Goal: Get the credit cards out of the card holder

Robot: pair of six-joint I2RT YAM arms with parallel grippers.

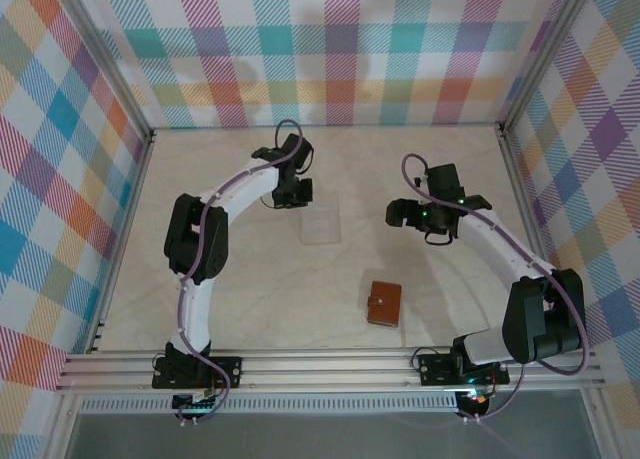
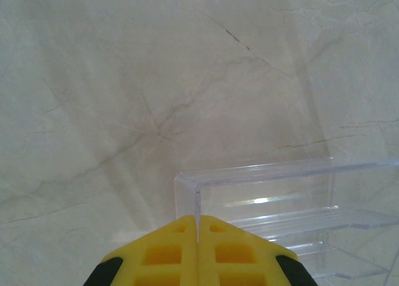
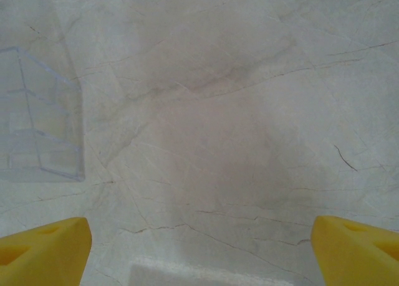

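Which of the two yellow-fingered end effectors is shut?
The left end effector: its yellow fingers touch along one seam, while those of the right end effector stand wide apart.

Pastel plaid walls (image 1: 340, 49) enclose a pale marbled table (image 1: 250, 279) edged by aluminium rails (image 1: 330, 364).
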